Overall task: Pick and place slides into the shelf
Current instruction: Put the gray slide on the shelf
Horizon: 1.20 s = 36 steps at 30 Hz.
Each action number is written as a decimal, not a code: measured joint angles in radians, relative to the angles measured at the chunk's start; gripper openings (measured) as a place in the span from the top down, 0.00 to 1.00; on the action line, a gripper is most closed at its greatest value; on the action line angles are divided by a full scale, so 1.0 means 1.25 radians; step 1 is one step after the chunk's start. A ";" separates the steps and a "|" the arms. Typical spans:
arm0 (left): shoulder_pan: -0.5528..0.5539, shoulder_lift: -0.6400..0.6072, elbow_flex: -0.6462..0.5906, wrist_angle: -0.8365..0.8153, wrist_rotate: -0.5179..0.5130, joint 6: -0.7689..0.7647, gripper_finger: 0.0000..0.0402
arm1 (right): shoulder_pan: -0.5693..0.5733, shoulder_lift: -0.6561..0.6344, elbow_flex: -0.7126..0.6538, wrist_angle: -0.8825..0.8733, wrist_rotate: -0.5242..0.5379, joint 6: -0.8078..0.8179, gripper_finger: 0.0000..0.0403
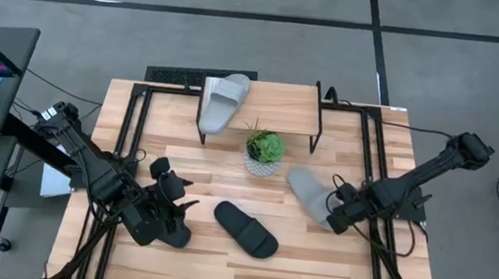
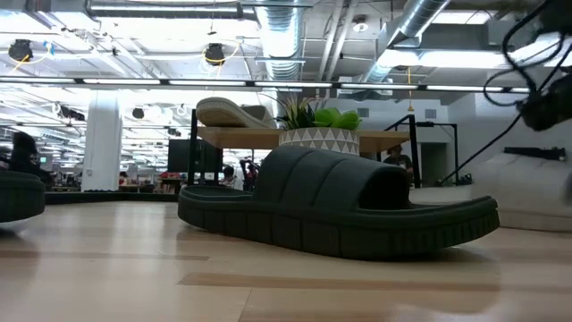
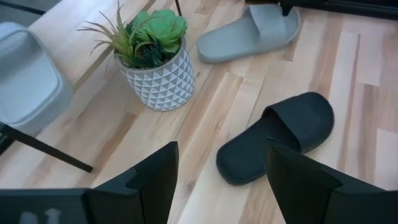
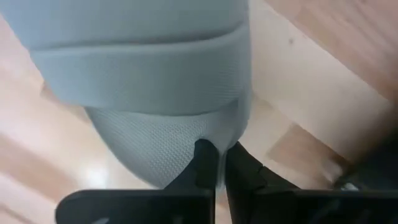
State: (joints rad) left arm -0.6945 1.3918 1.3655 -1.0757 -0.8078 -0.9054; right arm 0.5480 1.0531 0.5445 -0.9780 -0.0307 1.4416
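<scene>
One light grey slide (image 1: pixel 224 100) lies on the shelf's plank top (image 1: pixel 282 98), at its left end. A second grey slide (image 1: pixel 309 193) lies on the table right of a potted plant, and my right gripper (image 1: pixel 335 215) is shut on its near-right end. A black slide (image 1: pixel 246 229) lies sole down at the table's middle, strap up. My left gripper (image 3: pixel 221 186) hovers open to its left, fingers pointing toward it and touching nothing. At the low view's left edge sits a dark rounded shape (image 2: pixel 18 192), possibly the other black slide. My right gripper (image 4: pixel 222 163) pinches the rim of the grey slide's sole (image 4: pixel 219 134) between its two fingers, at the end closest to the strap (image 4: pixel 137 68). The fingers point almost straight down, the arm reaching in from the table's right side. Whether the slide is clear of the table I cannot tell.
A potted plant in a white patterned pot (image 1: pixel 264 152) stands between the shelf and the black slide. The shelf's thin black legs (image 1: pixel 318 119) stand on the table's far half. Black frame rails (image 1: pixel 129 136) run along both table sides. Bare wood (image 1: pixel 310 267) lies along the near edge.
</scene>
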 joint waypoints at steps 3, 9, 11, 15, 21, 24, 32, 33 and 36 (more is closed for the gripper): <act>0.000 0.000 0.000 0.012 0.010 0.000 0.44 | 0.043 0.003 0.044 -0.059 0.015 -0.002 1.00; 0.005 0.000 0.000 0.050 0.014 0.001 0.44 | 0.118 0.003 0.104 -0.134 0.038 -0.003 1.00; 0.010 0.000 0.000 0.067 0.014 0.001 0.44 | 0.143 0.002 0.121 -0.158 0.043 -0.006 1.00; 0.021 0.000 0.000 0.102 0.014 0.001 0.44 | 0.190 0.015 0.191 -0.309 0.051 -0.007 1.00; 0.044 0.000 0.000 0.140 0.033 0.007 0.44 | 0.245 0.032 0.347 -0.469 0.100 -0.075 1.00; 0.057 0.000 0.000 0.158 0.057 0.009 0.44 | 0.260 0.045 0.416 -0.474 0.135 -0.142 1.00; 0.083 0.000 0.000 0.202 0.093 0.027 0.44 | 0.230 0.107 0.515 -0.474 0.216 -0.359 1.00; 0.087 0.000 0.000 0.208 0.101 0.028 0.44 | 0.224 0.113 0.524 -0.474 0.221 -0.392 1.00; 0.100 0.000 0.000 0.228 0.140 0.032 0.44 | 0.207 0.131 0.553 -0.475 0.236 -0.497 1.00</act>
State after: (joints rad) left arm -0.5689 1.3918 1.3651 -0.7910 -0.6326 -0.8656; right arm 0.8067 1.2162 1.2355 -1.5719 0.2646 0.8206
